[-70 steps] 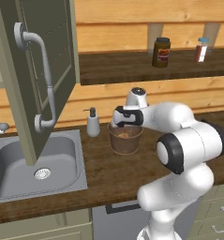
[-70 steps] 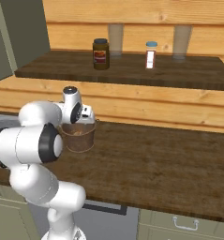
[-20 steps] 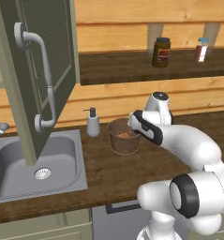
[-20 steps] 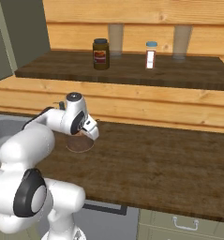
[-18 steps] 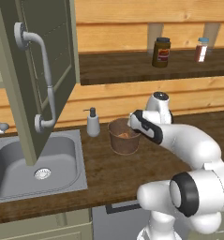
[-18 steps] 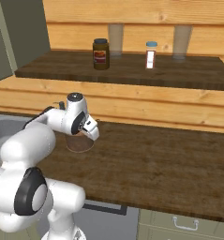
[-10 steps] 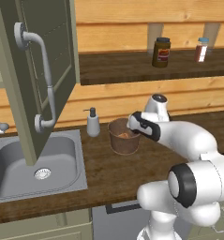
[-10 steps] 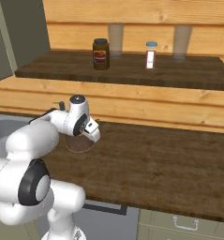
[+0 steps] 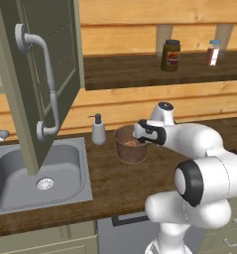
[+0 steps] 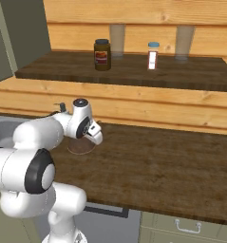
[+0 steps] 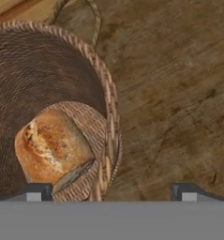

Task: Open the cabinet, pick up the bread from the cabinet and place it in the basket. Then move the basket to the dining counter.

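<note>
While the bread (image 11: 51,151) lay in the basket (image 9: 131,147), gripper (image 11: 108,190) hung w/ jaws apart over its rim.

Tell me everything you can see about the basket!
The basket is a round, brown, woven wicker bucket, wider at its rim than at its base. It stands upright on the dark wooden counter, beside the soap bottle and just right of the sink. The bread, an orange-brown crusty lump, lies on its floor inside. The open gripper hangs over its rim, one fingertip inside and one outside the wall.
</note>
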